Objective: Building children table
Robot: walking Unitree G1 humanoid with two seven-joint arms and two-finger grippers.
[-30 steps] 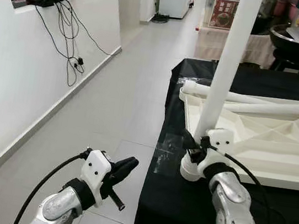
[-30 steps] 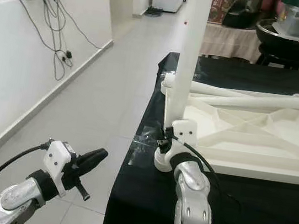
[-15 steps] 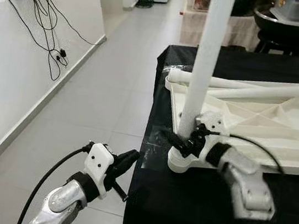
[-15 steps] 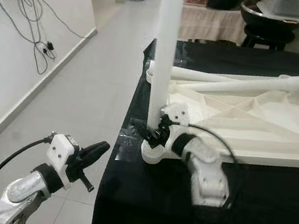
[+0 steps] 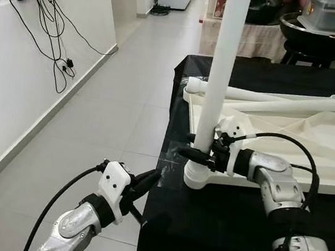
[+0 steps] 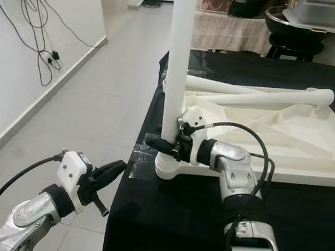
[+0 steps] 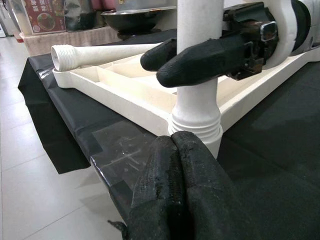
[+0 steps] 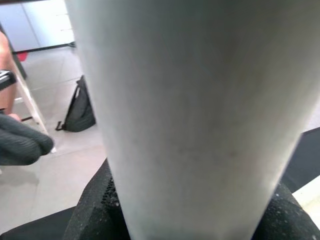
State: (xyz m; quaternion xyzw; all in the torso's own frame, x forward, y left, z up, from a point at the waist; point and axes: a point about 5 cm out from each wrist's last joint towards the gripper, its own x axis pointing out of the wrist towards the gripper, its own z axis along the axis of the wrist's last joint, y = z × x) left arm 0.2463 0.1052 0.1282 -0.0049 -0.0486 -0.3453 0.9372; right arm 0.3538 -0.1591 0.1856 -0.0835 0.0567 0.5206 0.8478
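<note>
**Upright leg clamped at the tabletop's corner**

On the black-covered table (image 5: 246,230), the left eye view shows an upturned white tabletop (image 5: 313,152) with a white table leg (image 5: 219,76) standing upright in its near corner socket. The right gripper (image 5: 195,156) clasps that leg low down. Two loose legs (image 5: 283,103) lie across the tabletop's far edge.

Right eye view: the left gripper (image 6: 110,172) hangs off the table's edge above the tiled floor (image 6: 89,108).

Left wrist view: the left fingers (image 7: 175,200) are pressed together, holding nothing.

Right wrist view: the leg sits between black pads (image 8: 95,210).
</note>
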